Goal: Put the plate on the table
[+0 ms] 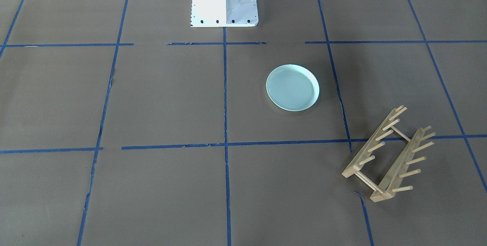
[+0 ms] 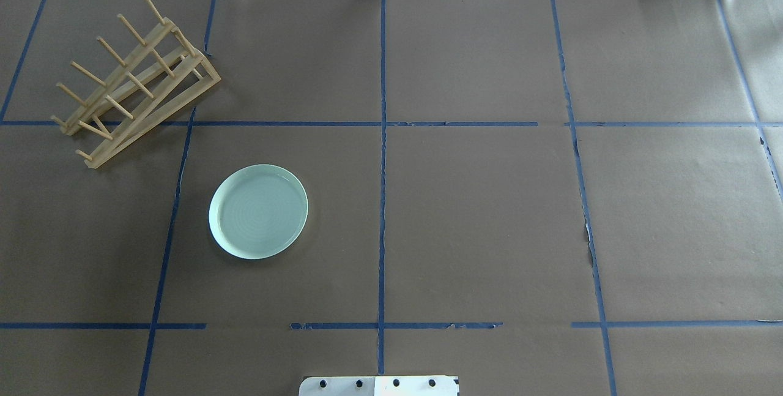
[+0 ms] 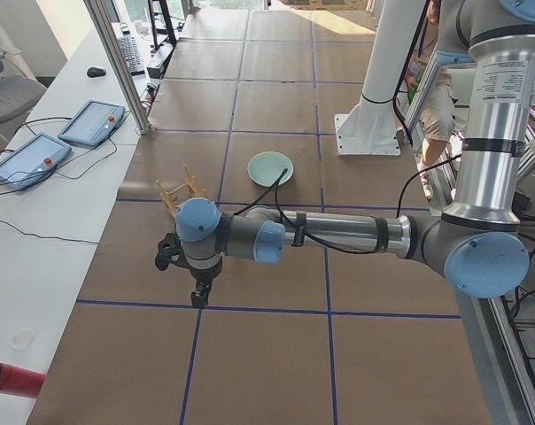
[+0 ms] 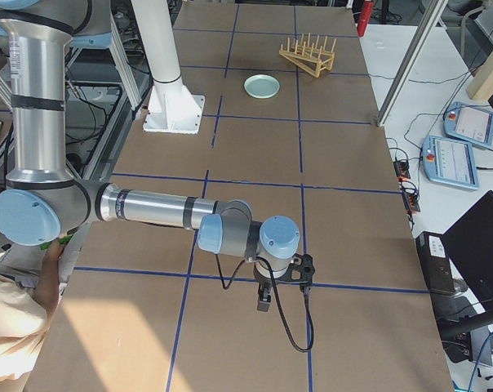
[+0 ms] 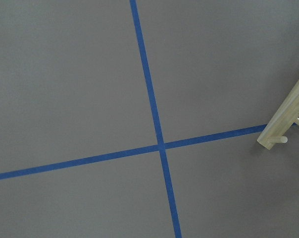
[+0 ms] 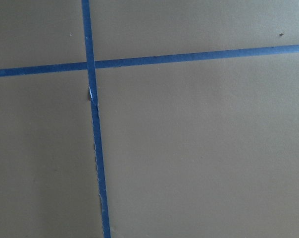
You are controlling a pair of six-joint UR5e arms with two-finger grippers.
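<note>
In the front view, your plate [image 1: 292, 87] lies flat on the surface [image 1: 163, 97], apart from the wooden rack [image 1: 395, 168]; overhead, it lies in the view's left half, below the rack. In the side views the left tool [image 3: 199, 295] and right tool [image 4: 264, 299] hang above the surface, well away from the plate, and you cannot tell whether either is open or closed.

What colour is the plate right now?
The plate is pale mint green with faint concentric rings, clearest in the overhead view.
</note>
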